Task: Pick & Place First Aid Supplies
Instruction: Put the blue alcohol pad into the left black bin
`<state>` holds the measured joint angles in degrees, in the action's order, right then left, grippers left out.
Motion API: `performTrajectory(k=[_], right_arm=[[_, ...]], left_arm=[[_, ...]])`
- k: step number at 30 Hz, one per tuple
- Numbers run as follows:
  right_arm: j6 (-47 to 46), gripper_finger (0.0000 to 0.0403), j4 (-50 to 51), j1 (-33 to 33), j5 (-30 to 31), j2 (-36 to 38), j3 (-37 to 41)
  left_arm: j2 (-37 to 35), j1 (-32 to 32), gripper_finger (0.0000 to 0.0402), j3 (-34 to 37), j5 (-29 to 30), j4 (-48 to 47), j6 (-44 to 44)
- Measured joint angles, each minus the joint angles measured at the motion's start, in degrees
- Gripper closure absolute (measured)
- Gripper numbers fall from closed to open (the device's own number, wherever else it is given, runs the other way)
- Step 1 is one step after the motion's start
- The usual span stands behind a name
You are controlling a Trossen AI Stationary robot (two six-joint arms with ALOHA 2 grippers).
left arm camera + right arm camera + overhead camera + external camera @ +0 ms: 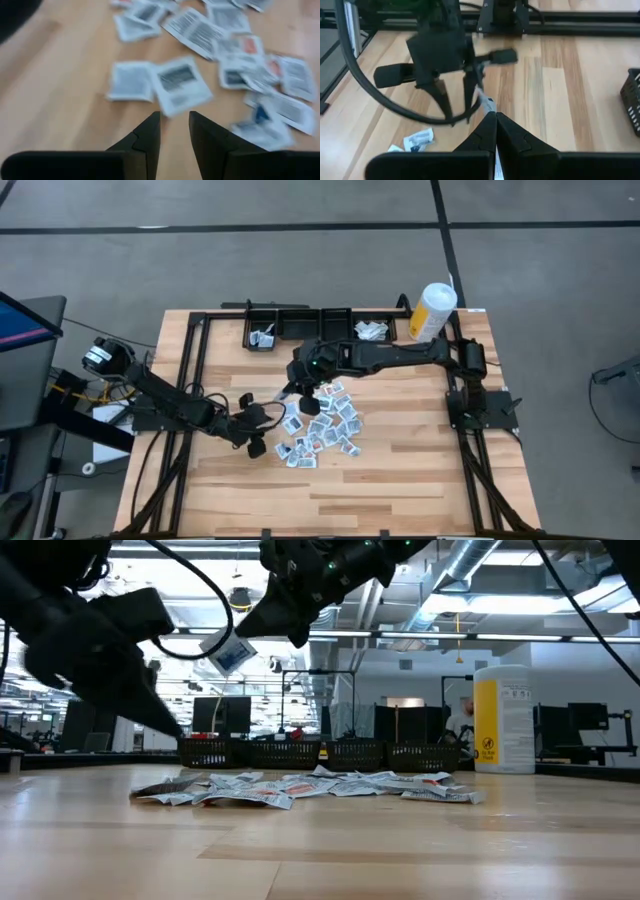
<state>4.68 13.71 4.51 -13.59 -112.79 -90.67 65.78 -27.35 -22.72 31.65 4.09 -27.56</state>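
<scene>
1. A pale wooden table stands on a grey floor, and the low view looks past it into an open workshop with ceiling ducts and monitors.
2. A row of black bins runs along the far edge of the table. A tall white-and-yellow canister stands near its right end.
3. The task looks to be at an early stage. A few packets already lie in the left bin and a few more at the right end of the row, but most are not yet sorted.
4. The pile of packets lies spread across the middle of the table, with some overlapping. They are small, flat squares and oblongs, white with grey-blue print, a few with red or blue marks.
5. The right gripper hangs above the table at the far-left edge of the pile. Its jaws are pressed together on one packet, a white square with blue print that dangles tilted from the fingertips, well clear of the table.
6. The left gripper sits low, just beside the pile's left edge. Its jaws are slightly apart and hold nothing, pointing at a printed packet close ahead.
</scene>
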Motion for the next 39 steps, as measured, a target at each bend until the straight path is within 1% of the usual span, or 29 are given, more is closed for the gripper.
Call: performTrajectory(k=[2,4,7,10,12,13,15,17,20,22,24,26,29,31,33,34,36,39], right_arm=[[0.42,0.0403,1.10,1.16,-0.60,0.10,0.00],[0.69,0.0403,2.98,3.18,-2.47,1.01,0.04],[0.69,0.0403,5.04,6.68,-2.87,3.65,0.04],[0.80,0.0403,5.37,9.68,-2.88,6.30,-0.02],[0.84,0.0403,5.80,11.05,-2.88,7.82,0.00],[1.15,0.0403,6.06,11.54,-2.90,8.69,0.00],[2.54,0.0403,7.60,12.19,-2.91,10.71,0.00],[3.97,0.0403,10.27,12.71,-2.92,12.85,0.00],[4.89,0.0403,14.74,13.08,-2.90,15.43,0.01],[5.48,0.0403,15.61,12.68,-2.66,17.68,1.85],[5.64,0.0403,12.61,11.74,-1.95,20.73,6.47],[4.83,0.0403,6.63,10.47,-0.83,24.05,13.46],[2.74,0.0403,-9.42,7.93,0.03,27.70,26.51],[1.09,0.0403,-21.74,6.33,0.13,28.67,33.88],[0.08,0.0403,-31.92,4.85,0.14,28.94,39.09],[-0.02,0.0403,-35.29,4.28,0.14,28.93,40.82],[-0.01,0.0403,-39.90,3.36,0.12,28.45,43.06],[-0.02,0.0403,-41.95,2.53,0.16,27.31,43.48]], left_arm=[[0.00,0.78,0.0298,0.00,3.74,0.22,2.11],[0.00,1.98,0.0298,0.00,6.91,0.69,4.62],[0.00,4.19,0.0298,0.00,10.30,4.40,9.60],[-0.02,6.66,0.0298,0.00,10.93,11.81,17.62],[-0.02,8.25,0.0298,0.00,9.96,17.57,23.74],[-0.02,9.28,0.0298,0.00,8.70,20.73,26.96],[-0.06,11.87,0.0298,0.00,4.10,26.73,31.96],[-0.72,15.52,0.0298,-0.02,-2.76,30.86,34.74],[-2.92,22.85,0.0298,-0.07,-14.44,31.94,34.68],[-4.16,27.97,0.0298,-0.07,-21.20,31.99,33.32],[-4.98,32.56,0.0298,-0.07,-27.76,32.13,31.73],[-5.06,36.11,0.0298,-0.07,-34.53,32.66,30.19],[-3.36,38.68,0.0295,-0.07,-44.25,32.87,29.73],[-1.36,38.75,0.0288,-0.07,-47.08,33.03,30.27],[0.72,38.37,0.0275,-0.07,-47.76,33.67,31.48],[1.81,38.23,0.0266,-0.05,-47.77,34.14,31.61],[3.60,38.20,0.0247,-0.02,-47.79,36.24,31.66],[5.26,38.21,0.0217,-0.02,-47.77,39.31,31.63]])
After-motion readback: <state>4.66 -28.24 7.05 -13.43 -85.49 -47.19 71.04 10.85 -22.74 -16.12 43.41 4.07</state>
